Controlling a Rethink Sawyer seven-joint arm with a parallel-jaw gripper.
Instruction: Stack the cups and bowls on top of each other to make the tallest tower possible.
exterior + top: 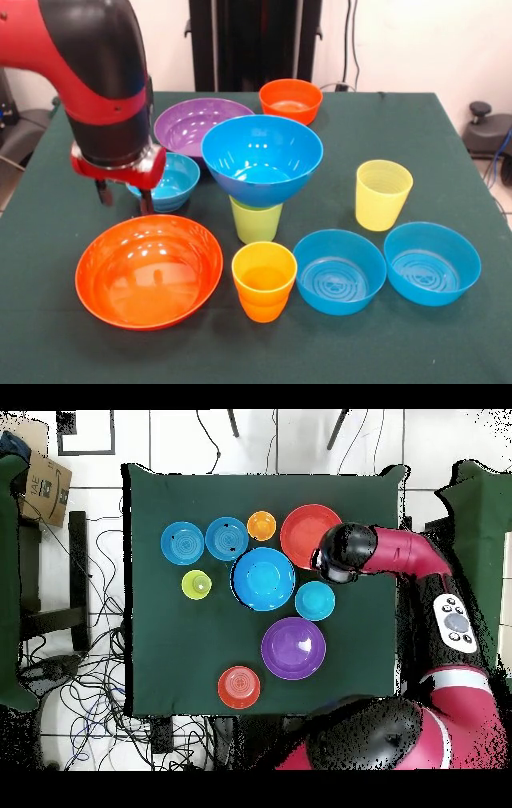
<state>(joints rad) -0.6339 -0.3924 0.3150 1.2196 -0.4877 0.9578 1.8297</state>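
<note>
Bright, even indoor light falls from above in both views. White glare spots sit on the glossy large orange plastic bowl [149, 270] at lower left and the large blue plastic bowl [262, 158] at centre. Shadows on the dark green tablecloth [400, 344] are soft and faint. The front view is slightly soft throughout.

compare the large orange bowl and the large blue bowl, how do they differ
The large orange bowl rests directly on the table; the large blue bowl sits raised on the lime green cup. The orange one looks wider and shallower, the blue one deeper. The gripper hangs by the orange bowl's far rim, not the blue's. Both are upright, glossy and empty.
</note>
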